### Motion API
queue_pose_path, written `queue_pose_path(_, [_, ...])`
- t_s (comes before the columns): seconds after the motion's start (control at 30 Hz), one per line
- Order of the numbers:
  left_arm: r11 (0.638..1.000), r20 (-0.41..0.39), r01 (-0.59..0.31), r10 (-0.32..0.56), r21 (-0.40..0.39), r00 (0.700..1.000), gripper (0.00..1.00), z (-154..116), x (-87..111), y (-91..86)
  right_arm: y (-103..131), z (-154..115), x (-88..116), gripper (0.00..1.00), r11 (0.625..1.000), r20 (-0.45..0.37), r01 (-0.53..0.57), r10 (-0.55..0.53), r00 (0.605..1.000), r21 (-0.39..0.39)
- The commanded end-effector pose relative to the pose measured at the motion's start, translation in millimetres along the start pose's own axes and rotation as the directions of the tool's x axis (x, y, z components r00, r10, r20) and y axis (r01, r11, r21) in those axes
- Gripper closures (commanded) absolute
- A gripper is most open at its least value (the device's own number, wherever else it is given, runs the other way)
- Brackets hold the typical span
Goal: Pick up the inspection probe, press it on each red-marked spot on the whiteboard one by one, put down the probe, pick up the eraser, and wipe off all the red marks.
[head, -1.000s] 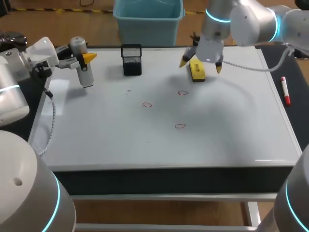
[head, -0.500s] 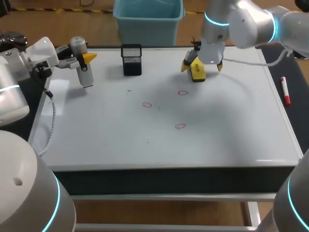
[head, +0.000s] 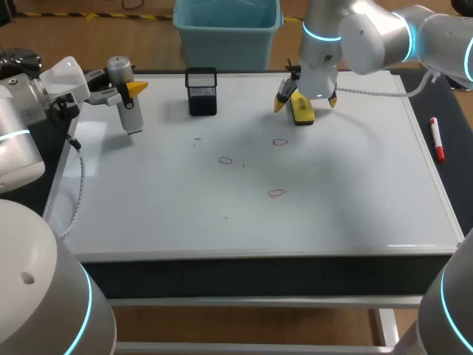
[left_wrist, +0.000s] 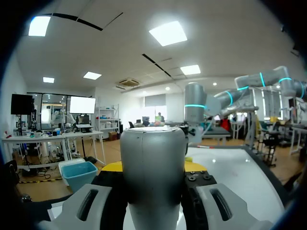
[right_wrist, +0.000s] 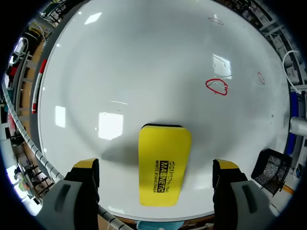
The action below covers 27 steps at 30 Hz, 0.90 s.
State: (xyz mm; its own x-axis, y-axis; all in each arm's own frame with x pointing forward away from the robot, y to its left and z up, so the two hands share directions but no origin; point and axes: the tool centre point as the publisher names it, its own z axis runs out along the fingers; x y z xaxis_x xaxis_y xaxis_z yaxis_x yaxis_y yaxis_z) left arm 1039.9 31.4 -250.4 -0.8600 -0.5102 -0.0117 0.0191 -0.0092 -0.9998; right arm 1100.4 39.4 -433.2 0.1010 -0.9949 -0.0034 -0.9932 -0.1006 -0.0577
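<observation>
Desk (head: 259, 270) carrying a whiteboard (head: 340, 192) that fills most of the head view.

Right arm (head: 369, 29), entering from the upper right of the frame, ends above the board's far edge, right of centre. Right jaws stand wide, pointing down, one yellow tip on each side of the eraser (head: 301, 109). In the right wrist view both tips are clear of the eraser (right_wrist: 164, 163), which lies flat on the board between them.

Left arm (head: 22, 111), at the upper left of the frame, reaches toward the board's far left corner. Left jaws are closed on the inspection probe (head: 129, 107), a grey and white cylinder that stands upright with its lower end clear of the board. In the left wrist view the probe (left_wrist: 152, 172) fills the gap between the fingers.

Black mesh holder (head: 202, 92), upright near the far edge, between probe and eraser.

Red marker (head: 437, 139), lying on the dark strip at the right edge of the frame.

Three small red-marked spots on the board: one (head: 280, 142) near the eraser, one (head: 225, 160) left of it at mid-board, one (head: 276, 193) nearer the front edge.
</observation>
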Motion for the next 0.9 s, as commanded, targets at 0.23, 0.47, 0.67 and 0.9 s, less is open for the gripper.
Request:
queue_pose_path(0.23, [1.0,0.0,-0.002,0.002,0.002,1.0,1.0,0.4,-0.2,-0.2,-11.7,-1.5,1.2,0.0,1.0,-0.02,0.011,-0.011,1.0,-0.013])
queue_pose_path(0.47, [1.0,0.0,-0.002,0.002,0.002,1.0,1.0,0.4,-0.2,-0.2,-14.5,-0.8,2.6,0.0,1.0,-0.025,0.012,-0.013,1.0,-0.02])
queue_pose_path(0.67, [1.0,0.0,-0.002,0.002,0.002,1.0,1.0,0.4,-0.2,-0.2,-11.3,1.3,0.7,0.58,0.999,-0.021,0.022,-0.022,1.0,-0.034])
queue_pose_path(0.9, [1.0,0.0,-0.002,0.002,0.002,1.0,1.0,0.4,-0.2,-0.2,-7.6,-4.4,1.3,1.0,0.999,-0.019,0.023,-0.024,1.0,-0.035])
